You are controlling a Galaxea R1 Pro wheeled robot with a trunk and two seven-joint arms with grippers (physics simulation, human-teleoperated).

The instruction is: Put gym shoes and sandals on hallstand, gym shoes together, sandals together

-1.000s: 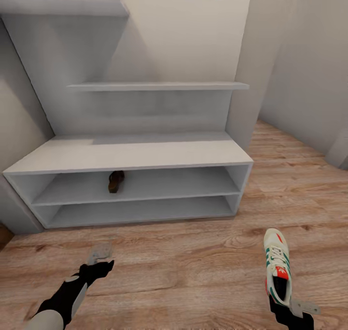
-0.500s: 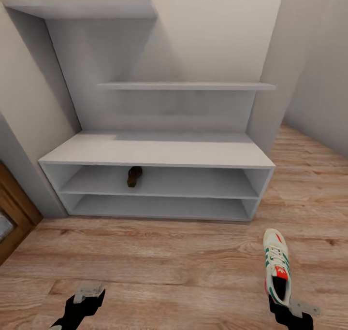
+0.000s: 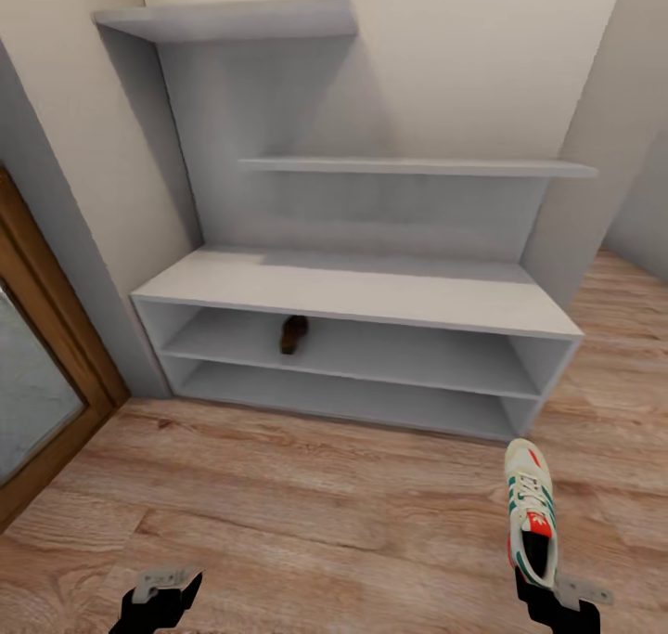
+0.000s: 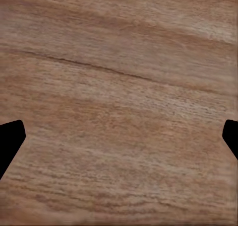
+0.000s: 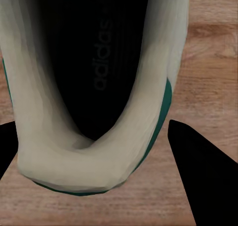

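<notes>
One gym shoe (image 3: 532, 515) is seen in the head view at lower right, toe pointing toward the hallstand (image 3: 362, 291), its heel gripped by the right end effector (image 3: 557, 597) above the corridor floor (image 3: 306, 513). One sandal (image 3: 293, 334) is seen lying on the upper open shelf of the hallstand, left of centre. The left end effector (image 3: 165, 586) is held low at lower left over bare planks. A wooden door frame (image 3: 46, 337) is seen at the left edge.

In the left wrist view, the two dark fingertips (image 4: 10, 139) are spread wide apart with nothing between them, over the floor (image 4: 119, 97).

In the right wrist view, the shoe's heel opening (image 5: 94, 87) is clasped between the fingers (image 5: 198, 171).
</notes>
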